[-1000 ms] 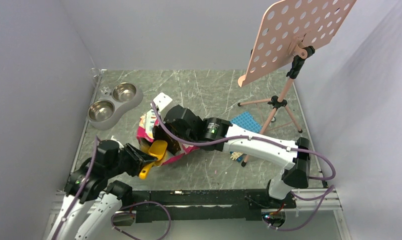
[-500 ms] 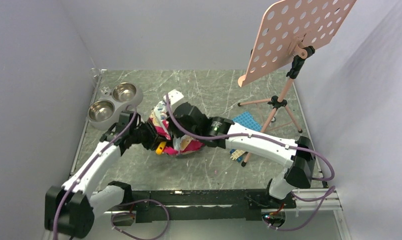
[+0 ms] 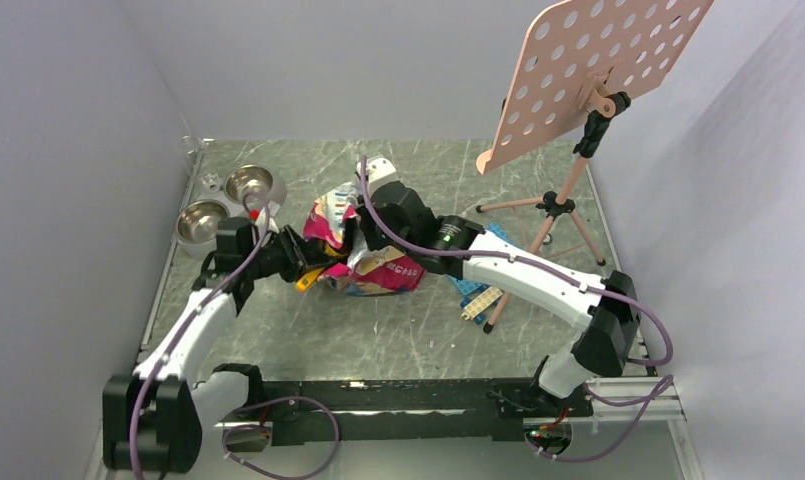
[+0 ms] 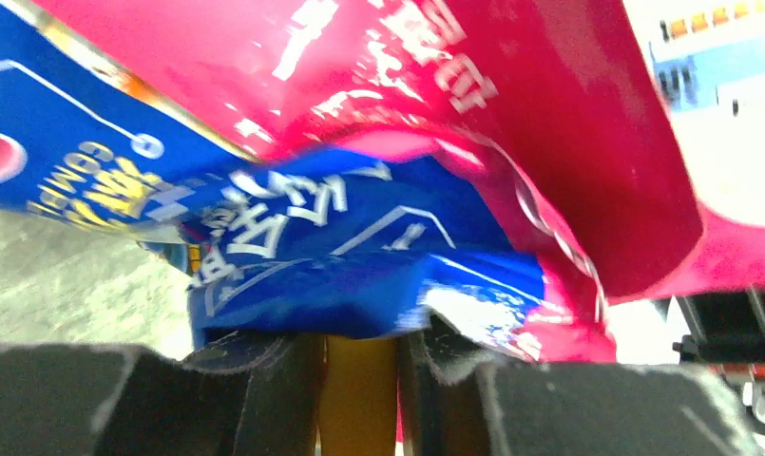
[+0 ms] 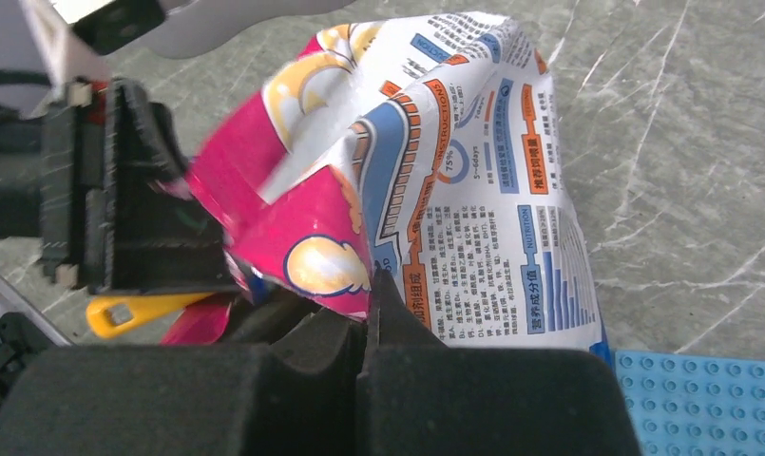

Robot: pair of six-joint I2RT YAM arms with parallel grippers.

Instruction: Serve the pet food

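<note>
The glossy pink pouch [image 3: 363, 262] lies crumpled on the table middle; it fills the left wrist view [image 4: 511, 142] and shows printed white and pink in the right wrist view [image 5: 454, 180]. My right gripper [image 3: 353, 240] is shut on the pouch's edge [image 5: 364, 285]. My left gripper [image 3: 300, 262] is shut on the orange-yellow scoop's handle [image 4: 359, 389], with the scoop [image 3: 308, 278] pushed into the pouch mouth; its handle end shows in the right wrist view [image 5: 131, 312]. No kibble is visible; it is hidden inside the pouch.
Twin steel bowls [image 3: 228, 205] in a grey stand sit at the far left. A blue studded plate [image 3: 493, 245] and a pale brick strip [image 3: 481, 302] lie right of the pouch. A pink perforated music stand [image 3: 588, 75] on a tripod [image 3: 548, 215] stands at the right.
The left arm has moved a little further out at the pouch, carrying the scoop into its mouth. The right gripper has dragged the pouch away from me and slightly right, crumpling it.
</note>
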